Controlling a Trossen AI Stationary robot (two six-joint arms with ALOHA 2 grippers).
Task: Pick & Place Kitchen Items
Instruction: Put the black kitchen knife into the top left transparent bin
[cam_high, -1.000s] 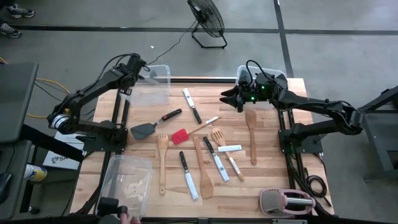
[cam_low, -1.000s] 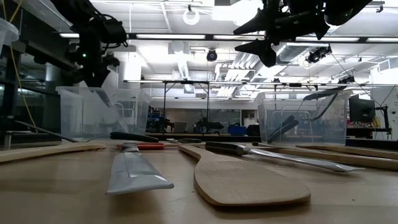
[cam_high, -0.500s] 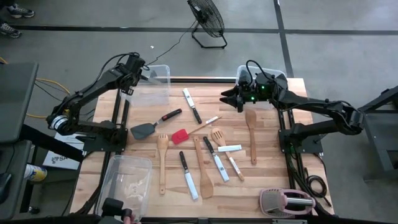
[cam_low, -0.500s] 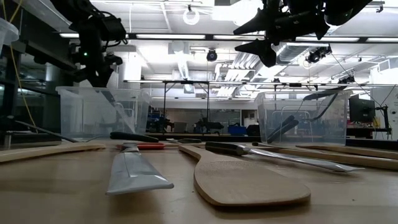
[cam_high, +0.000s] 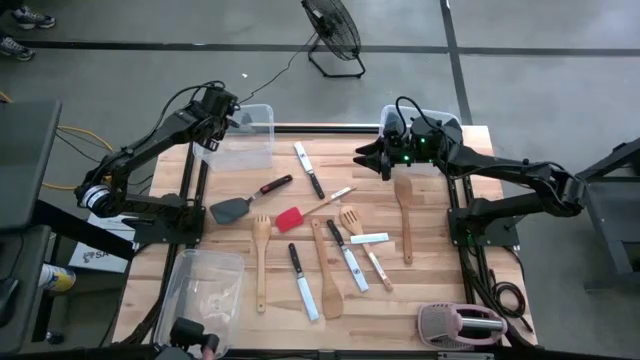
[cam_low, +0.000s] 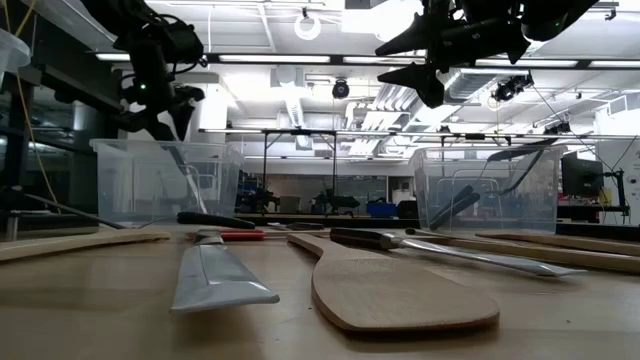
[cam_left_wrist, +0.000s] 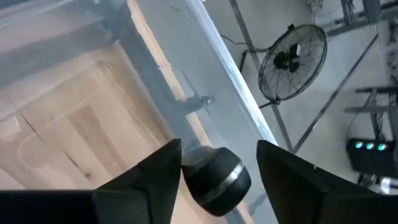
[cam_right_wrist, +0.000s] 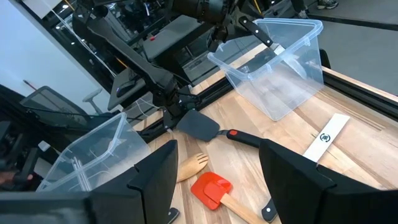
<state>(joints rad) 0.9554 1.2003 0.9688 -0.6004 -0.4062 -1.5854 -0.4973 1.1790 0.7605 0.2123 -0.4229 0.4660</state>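
From above: left gripper (cam_high: 232, 112) over a clear bin (cam_high: 262, 112) beyond and left of the red spatula (cam_high: 290, 219); right gripper (cam_high: 362, 158) beyond and right of that spatula, above bare wood; knives, wooden spoons and a grey spatula (cam_high: 232, 210) strewn flat all around the red spatula. At table height: a knife (cam_low: 190, 170) slanting from the left gripper down into the bin; right pincer spread wide, nothing in it. From the left wrist: fingers (cam_left_wrist: 149, 180) parted, the knife's black handle end between them, against one finger, a sliver of gap at the other. From the right wrist: fingers (cam_right_wrist: 152, 180) wide apart and bare, red spatula on the wood just ahead.
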